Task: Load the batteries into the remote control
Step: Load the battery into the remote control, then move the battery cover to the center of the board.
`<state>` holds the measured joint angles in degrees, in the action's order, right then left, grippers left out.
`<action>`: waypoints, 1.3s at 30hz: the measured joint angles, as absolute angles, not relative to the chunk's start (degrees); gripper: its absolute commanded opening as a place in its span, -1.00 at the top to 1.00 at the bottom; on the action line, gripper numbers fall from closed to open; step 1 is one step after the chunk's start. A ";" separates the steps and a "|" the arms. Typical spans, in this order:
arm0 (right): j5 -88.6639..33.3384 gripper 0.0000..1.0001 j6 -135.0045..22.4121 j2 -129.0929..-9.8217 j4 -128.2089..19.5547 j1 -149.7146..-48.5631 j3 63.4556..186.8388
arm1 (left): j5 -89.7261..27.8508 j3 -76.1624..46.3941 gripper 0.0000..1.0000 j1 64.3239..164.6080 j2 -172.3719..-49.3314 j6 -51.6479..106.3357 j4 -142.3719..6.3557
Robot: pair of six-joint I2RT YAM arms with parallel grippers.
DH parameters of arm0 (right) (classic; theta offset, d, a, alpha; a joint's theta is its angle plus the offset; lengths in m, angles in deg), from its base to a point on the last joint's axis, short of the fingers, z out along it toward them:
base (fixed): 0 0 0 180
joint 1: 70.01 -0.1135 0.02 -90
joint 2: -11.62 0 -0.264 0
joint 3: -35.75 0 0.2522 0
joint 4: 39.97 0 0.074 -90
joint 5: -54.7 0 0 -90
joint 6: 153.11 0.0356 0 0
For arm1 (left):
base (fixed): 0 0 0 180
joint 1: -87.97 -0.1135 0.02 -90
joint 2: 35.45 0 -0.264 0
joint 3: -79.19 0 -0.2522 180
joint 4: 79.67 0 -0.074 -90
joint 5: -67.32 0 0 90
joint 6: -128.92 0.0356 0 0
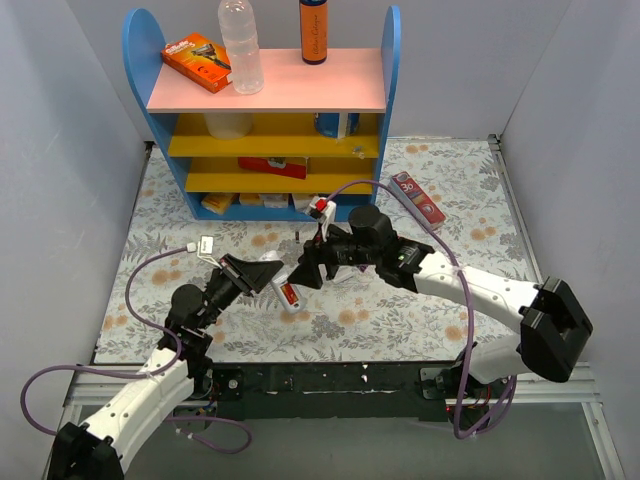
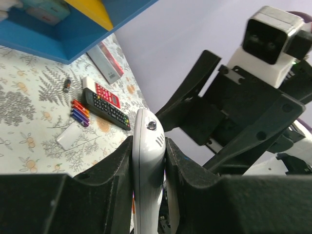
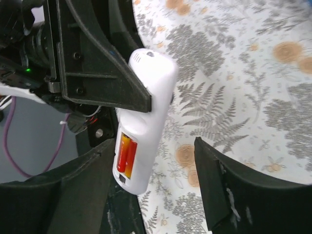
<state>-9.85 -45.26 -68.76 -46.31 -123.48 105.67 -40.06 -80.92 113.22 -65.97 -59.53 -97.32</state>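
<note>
**Two-arm handover above the table, three views.** The left gripper (image 1: 255,272) is clamped on a white plastic remote control (image 1: 287,290) and holds it in the air over the floral-patterned table cover (image 1: 400,310). In the left wrist view, the left gripper (image 2: 148,144) has both black fingers pressed against the long sides of the remote's (image 2: 146,170) narrow body.

The right gripper (image 1: 308,268) faces it from the other side. In the right wrist view, the right gripper (image 3: 155,146) has its jaws standing well apart, with the lower end of the remote (image 3: 148,92) lying between them, nearer the left-hand finger. Whether that finger touches the casing cannot be told.

The remote's battery compartment is uncovered. Two red-orange cylindrical batteries (image 3: 125,155) lie side by side inside it.

The left wrist view also shows a row of loose thin cells (image 2: 80,111), red-orange and dark blue, lying on the table cover. They are just beside a black remote control (image 2: 107,109). A red keypad device (image 2: 105,95) lies against the far side of that black remote. A small white flat rectangular piece (image 2: 68,136) lies near the cells. A long red-and-white box (image 2: 105,63) lies farther back, near a blue shelf unit (image 1: 390,70).
</note>
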 measured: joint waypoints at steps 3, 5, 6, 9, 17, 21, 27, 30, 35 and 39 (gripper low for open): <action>-11.95 -0.92 -47.41 -66.22 -47.16 -122.28 104.65 | -38.38 -80.94 1.00 113.22 -64.70 -58.74 -94.11; -14.73 -0.93 -50.03 -64.54 -48.21 -121.67 103.77 | -37.31 -80.94 1.00 113.22 -64.00 -58.07 -92.19; -16.15 -0.92 -51.52 -63.95 -49.15 -121.41 103.45 | -36.59 -80.97 1.00 113.22 -63.65 -57.67 -91.18; -20.15 -0.87 -54.95 -64.32 -52.63 -120.38 103.31 | -34.29 -81.32 1.00 113.24 -62.69 -56.71 -88.65; -27.97 -0.83 -59.95 -78.00 -61.26 -116.14 107.03 | -29.38 -84.35 1.00 113.22 -61.40 -54.77 -85.50; -29.39 -0.82 -60.85 -85.02 -63.75 -114.52 110.16 | -28.83 -84.44 1.00 113.22 -61.90 -54.26 -85.43; -29.52 -0.82 -61.42 -91.27 -65.26 -112.67 113.02 | -28.85 -84.44 1.00 113.22 -62.67 -53.94 -85.72; -29.52 -0.82 -61.40 -91.92 -66.79 -112.18 113.06 | -28.87 -84.44 1.00 113.22 -63.15 -53.83 -86.00; -29.26 -0.82 -60.65 -91.79 -67.03 -112.05 112.78 | -29.20 -84.44 1.00 113.22 -63.91 -53.85 -87.01; -28.30 -0.78 -60.11 -89.39 -66.64 -112.03 109.85 | -29.55 -84.44 1.00 113.22 -64.55 -53.87 -87.75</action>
